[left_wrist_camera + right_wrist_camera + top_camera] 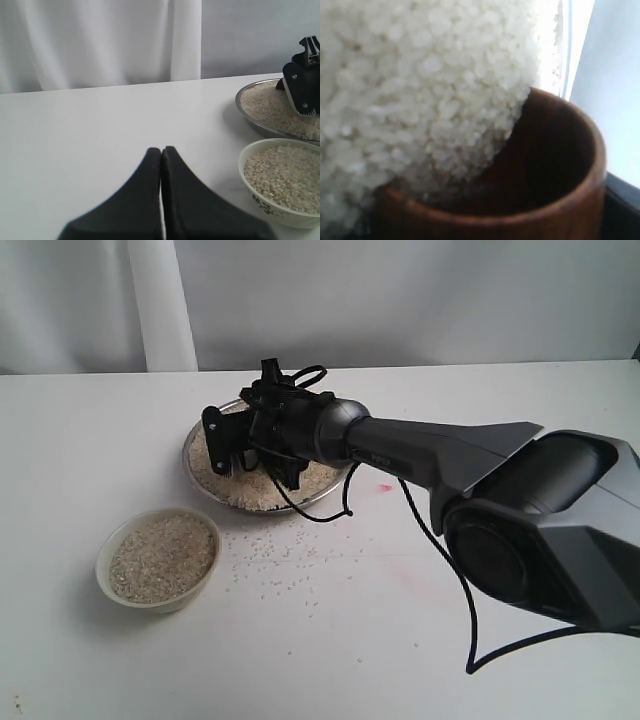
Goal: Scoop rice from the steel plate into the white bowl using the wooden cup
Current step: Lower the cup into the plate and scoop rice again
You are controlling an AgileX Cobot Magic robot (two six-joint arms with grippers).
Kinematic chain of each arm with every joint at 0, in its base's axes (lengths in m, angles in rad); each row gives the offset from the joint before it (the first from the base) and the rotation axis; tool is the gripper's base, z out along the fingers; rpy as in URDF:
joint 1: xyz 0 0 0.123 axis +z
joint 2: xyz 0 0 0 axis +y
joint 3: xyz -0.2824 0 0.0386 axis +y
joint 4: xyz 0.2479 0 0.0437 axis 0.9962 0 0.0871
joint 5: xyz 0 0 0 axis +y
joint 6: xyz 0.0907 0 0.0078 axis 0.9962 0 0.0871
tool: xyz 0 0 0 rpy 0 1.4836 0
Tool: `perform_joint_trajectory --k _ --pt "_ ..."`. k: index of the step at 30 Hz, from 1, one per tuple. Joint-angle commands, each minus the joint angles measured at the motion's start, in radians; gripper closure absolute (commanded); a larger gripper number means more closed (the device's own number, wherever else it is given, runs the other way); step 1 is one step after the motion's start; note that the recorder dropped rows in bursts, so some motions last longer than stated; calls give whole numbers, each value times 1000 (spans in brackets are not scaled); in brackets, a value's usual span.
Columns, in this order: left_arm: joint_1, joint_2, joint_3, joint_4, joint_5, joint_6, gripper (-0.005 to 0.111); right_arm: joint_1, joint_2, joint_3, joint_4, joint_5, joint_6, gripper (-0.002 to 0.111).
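A robot laboratory test station, it seems.
A plain white table [90, 440] stands in front of a white pleated curtain [60, 300], and a dark robot arm [440, 450] with a loose black cable [468, 610] reaches over it.

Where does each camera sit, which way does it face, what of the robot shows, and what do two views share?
Exterior: above table, looking down at steel plate and white bowl; right arm, right gripper show.
Left wrist: low over table, facing curtain; shut left gripper shows.
Right wrist: close on wooden cup in rice; robot barely visible.
First two share steel plate, white bowl.
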Motion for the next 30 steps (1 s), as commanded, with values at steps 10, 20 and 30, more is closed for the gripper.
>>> perform_joint_trajectory --k 10,20,30 --pt "-3 0 2 -8 -11 -6 107 -19 31 18 327 -76 124 108" --pt "-3 0 2 -8 -11 -6 107 -83 31 18 542 -161 142 108" --pt "-3 0 2 -8 -11 -6 107 -89 31 18 711 -274 115 108"
